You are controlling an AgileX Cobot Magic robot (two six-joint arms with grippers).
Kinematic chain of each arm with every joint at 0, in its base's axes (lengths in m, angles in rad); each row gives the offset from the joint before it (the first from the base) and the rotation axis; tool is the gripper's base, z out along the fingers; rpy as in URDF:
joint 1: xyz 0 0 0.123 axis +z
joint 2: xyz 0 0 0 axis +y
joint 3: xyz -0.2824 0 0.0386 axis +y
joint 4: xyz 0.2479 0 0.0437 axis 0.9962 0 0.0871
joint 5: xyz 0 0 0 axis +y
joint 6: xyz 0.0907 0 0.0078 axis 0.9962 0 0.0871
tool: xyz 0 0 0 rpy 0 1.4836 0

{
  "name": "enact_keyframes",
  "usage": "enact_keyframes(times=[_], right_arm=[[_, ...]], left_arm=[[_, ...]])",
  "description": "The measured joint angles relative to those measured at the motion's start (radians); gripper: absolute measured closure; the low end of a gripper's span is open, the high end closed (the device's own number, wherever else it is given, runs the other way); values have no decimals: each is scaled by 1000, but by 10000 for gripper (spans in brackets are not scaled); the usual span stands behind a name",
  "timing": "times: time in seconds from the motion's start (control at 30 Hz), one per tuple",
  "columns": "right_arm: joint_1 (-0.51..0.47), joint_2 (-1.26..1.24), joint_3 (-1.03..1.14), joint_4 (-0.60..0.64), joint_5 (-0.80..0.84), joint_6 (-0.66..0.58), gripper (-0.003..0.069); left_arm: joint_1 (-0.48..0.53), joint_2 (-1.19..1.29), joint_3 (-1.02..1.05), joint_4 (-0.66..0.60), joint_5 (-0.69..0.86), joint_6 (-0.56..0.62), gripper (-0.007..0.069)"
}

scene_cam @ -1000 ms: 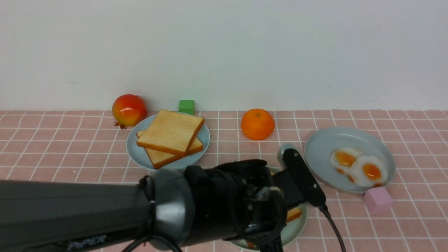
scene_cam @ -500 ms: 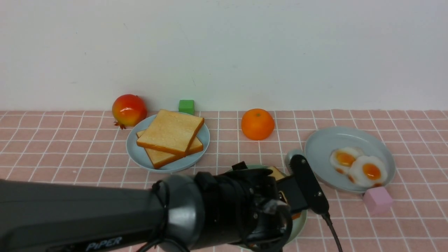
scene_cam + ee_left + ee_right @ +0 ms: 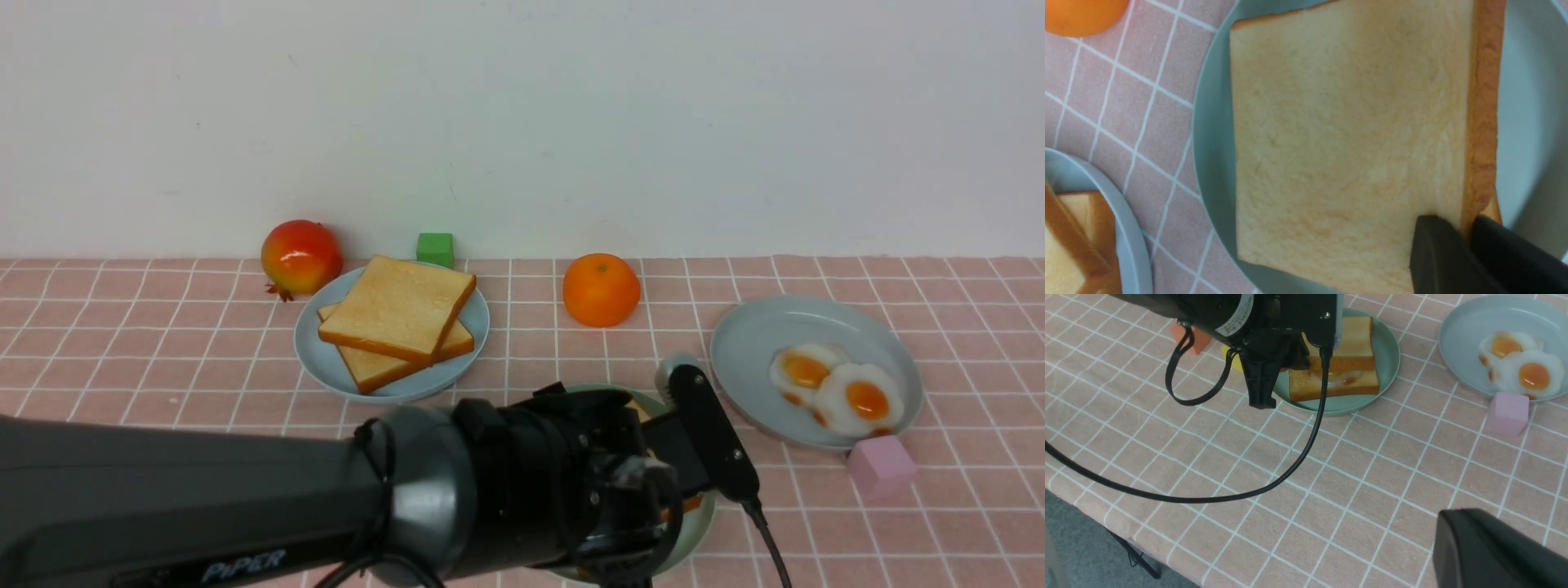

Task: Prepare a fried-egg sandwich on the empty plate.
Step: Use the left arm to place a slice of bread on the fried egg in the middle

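A: Sandwich [image 3: 1337, 367] status?
B: On mint plate [image 3: 1388, 351]. Bottom toast [image 3: 1331, 387], egg [image 3: 1337, 377] peeking out at the near edge, top toast [image 3: 1355, 339] set back toward the far rim. All edges inside the rim.
A: Jaws?
B: Left gripper [image 3: 1468, 230] clamped on top toast's crust edge, near a corner. Right gripper [image 3: 1457, 535] pinched closed, over bare cloth [image 3: 1372, 498], well apart from the plate.
A: Room?
B: Near side: wide bare cloth, only a black cable [image 3: 1208, 499] looped across. Right: narrow gap to egg plate [image 3: 759, 343]; pink cube [image 3: 880, 467] at its near rim. Far side: toast plate [image 3: 314, 343] and orange [image 3: 601, 289] near.
A: Surface?
B: Pink grid cloth, white wall [image 3: 522, 122] behind. Table edge shows in the right wrist view.
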Motion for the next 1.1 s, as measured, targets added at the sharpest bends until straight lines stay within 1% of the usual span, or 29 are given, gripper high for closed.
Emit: enact_keyframes(times=[0.27,0.73,0.93,1.1], right_arm=[[0,0,0,0,0,0,649],[0,0,0,0,-1,0,649],[0,0,0,0,-1,0,649],[0,0,0,1,-1,0,649]], left_arm=[[0,44,0,0,-9,3,541],[0,44,0,0,-13,3,541],[0,44,0,0,-13,3,492],[-1,44,0,-3,-13,3,408]])
